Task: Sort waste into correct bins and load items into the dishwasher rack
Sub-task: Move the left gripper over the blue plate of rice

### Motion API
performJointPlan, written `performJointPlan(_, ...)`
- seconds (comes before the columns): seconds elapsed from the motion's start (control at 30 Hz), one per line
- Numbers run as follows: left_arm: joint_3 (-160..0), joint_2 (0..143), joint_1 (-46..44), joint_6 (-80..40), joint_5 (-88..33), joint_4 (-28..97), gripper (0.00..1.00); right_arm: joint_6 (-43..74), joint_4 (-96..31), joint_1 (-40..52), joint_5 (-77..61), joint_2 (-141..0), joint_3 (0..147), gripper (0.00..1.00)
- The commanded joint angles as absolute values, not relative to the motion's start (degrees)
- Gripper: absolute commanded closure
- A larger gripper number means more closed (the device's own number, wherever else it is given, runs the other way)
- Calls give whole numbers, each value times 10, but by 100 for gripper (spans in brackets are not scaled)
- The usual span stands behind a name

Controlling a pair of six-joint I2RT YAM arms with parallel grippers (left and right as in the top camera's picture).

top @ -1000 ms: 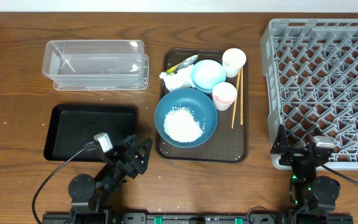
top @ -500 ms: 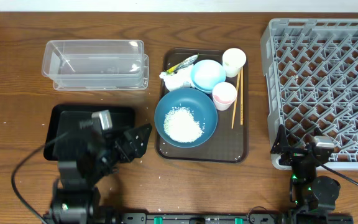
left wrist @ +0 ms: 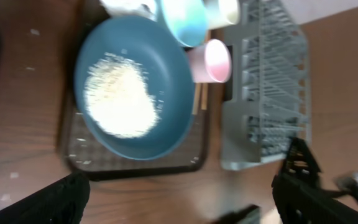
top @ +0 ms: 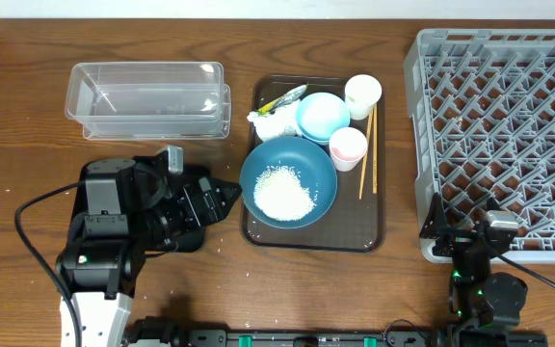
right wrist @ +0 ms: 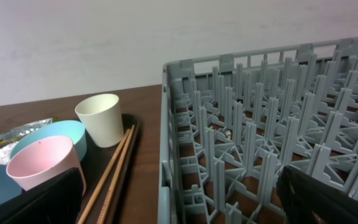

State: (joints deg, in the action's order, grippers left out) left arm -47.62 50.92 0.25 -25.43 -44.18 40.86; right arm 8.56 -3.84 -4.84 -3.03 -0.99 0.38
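The dark-blue bowl [top: 258, 162] holds a heap of rice [top: 282, 191] on the brown serving tray [top: 355, 229]. Behind it lie the napkin [top: 273, 122], the wrapper [top: 285, 98], the light-blue bowl [top: 321, 114], the white cup [top: 362, 94], the pink cup [top: 347, 146] and the chopsticks [top: 367, 154]. My left gripper [top: 222, 198] hangs open just left of the dark-blue bowl [left wrist: 135, 93], nothing between its fingers [left wrist: 48, 199]. My right gripper [top: 454, 234] rests open at the near left corner of the dishwasher rack [top: 509, 125]. The right wrist view shows the white cup [right wrist: 101, 118], pink cup [right wrist: 39, 162] and chopsticks [right wrist: 114, 168].
The clear tub [top: 147, 96] stands at the back left. The black tray [top: 191, 239] lies in front of it, mostly hidden under my left arm. The rack [right wrist: 260, 124] fills the right side, and a cable loops from my left arm above the table.
My left arm has risen from the table's front edge and swung back over the black tray, bringing its gripper close to the dark-blue bowl. The right arm has not moved.
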Motion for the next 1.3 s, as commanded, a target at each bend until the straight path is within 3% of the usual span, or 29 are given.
performJointPlan(0.0, -488, 507, -12, -264, -491, 407, 3, 90, -41, -34, -34, -7, 3, 1)
performJointPlan(0.17, -502, 515, -107, -247, -425, 409, 3, 90, -41, -34, -34, -7, 3, 1)
performJointPlan(0.4, -639, 607, -313, -269, -92, 546, 3, 90, -41, -34, -34, -7, 3, 1)
performJointPlan(0.53, -694, 681, -398, -289, -18, 581, 3, 90, -41, -34, -34, -7, 3, 1)
performJointPlan(0.93, -696, 847, -437, -310, -46, 509, 4, 90, -41, -34, -34, -7, 3, 1)
performJointPlan(1.27, -696, 925, -439, -305, -43, 452, 22, 90, -41, -34, -34, -7, 3, 1)
